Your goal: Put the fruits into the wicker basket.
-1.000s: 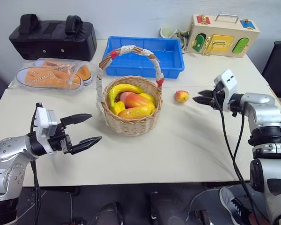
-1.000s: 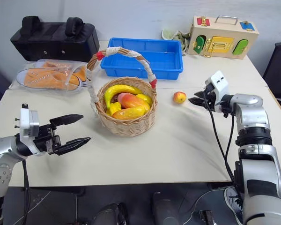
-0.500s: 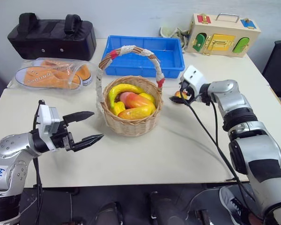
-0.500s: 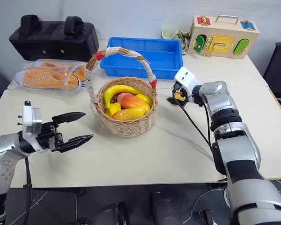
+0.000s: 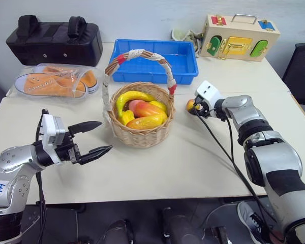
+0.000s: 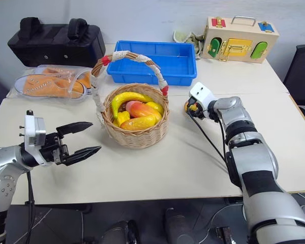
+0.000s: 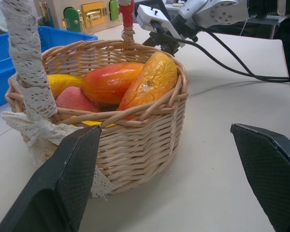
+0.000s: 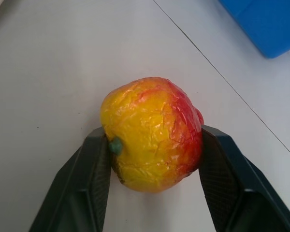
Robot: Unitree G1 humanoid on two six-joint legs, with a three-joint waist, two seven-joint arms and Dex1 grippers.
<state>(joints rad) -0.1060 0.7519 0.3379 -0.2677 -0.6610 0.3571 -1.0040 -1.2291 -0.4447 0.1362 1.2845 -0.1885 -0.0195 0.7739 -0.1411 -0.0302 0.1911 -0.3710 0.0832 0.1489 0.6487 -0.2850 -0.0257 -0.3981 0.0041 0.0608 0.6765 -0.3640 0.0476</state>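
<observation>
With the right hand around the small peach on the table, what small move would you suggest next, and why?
Probably lift it straight up a little. The right hand has both fingers pressed against the peach, which rests on the table beside the wicker basket. It must clear the basket's rim before swinging over the fruits inside.

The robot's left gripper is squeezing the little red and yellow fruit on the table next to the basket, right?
Not quite: it is the right gripper, not the left. The right wrist view shows its two fingers pressed against either side of the little red and yellow fruit, which sits on the table beside the basket. The left gripper is open and holds nothing.
</observation>
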